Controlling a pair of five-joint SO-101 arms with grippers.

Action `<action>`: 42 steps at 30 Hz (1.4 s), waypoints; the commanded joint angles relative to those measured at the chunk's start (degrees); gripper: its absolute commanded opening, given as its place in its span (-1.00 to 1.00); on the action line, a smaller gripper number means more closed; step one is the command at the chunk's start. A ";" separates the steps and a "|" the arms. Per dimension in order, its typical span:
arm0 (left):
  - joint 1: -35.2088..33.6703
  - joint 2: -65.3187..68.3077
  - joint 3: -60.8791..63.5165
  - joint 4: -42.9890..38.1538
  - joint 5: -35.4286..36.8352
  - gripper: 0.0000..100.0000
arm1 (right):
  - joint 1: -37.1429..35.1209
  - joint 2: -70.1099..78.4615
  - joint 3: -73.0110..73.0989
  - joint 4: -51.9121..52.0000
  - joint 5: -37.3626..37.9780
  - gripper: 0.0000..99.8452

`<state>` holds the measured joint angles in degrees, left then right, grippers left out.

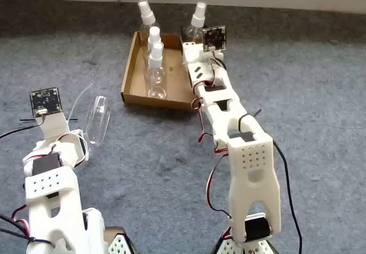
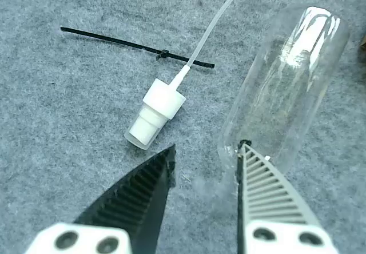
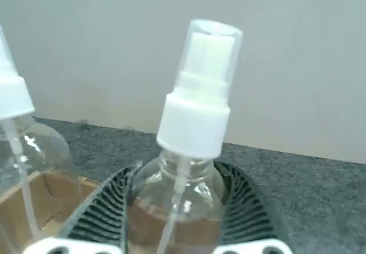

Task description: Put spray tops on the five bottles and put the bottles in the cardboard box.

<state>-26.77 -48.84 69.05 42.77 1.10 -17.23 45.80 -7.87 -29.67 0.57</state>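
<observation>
Grips capped bottle point(image 3: 154, 194) at shoulder in closed right claw point(image 3: 178, 171), just beyond cardboard box point(image 1: 130, 71) far corner; lift over wall, keep upright. Holds left claw point(image 2: 208, 147) open, empty, over loose spray top point(image 2: 157, 114) and lying bottle point(image 2: 286, 82).

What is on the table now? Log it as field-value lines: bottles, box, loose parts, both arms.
box: cardboard box, three capped bottles standing inside
back left inside box: third capped bottle, upright
right gripper: jaws shut on fourth capped bottle beside the box
uncapped bottle: lying on carpet
loose spray top: on carpet beside it
left gripper: jaws open near both
</observation>
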 commanded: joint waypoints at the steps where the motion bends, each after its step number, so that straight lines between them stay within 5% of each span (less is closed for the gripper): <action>1: -0.31 -0.66 -0.13 -1.05 -0.26 -0.65 | 0.48 -1.71 -3.74 -1.54 -0.53 -0.99; 11: -0.31 -0.66 -0.13 -1.05 -0.26 -0.65 | 0.40 -1.71 -3.74 -1.45 -0.53 -0.68; 16: -0.31 -0.66 -0.13 -1.05 -0.26 -0.65 | 0.31 -1.89 -3.74 -1.45 0.35 -0.68; 21: -0.31 -0.66 -0.13 -1.05 -0.26 -0.65 | -1.27 -1.71 -3.74 -1.80 10.29 -0.68; 42: -0.31 -0.57 -0.13 -1.05 -0.26 -0.65 | -1.80 -1.54 -3.21 -7.16 10.29 -0.68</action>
<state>-26.77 -48.84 69.05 42.77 1.10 -18.64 45.80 -7.87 -35.47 10.07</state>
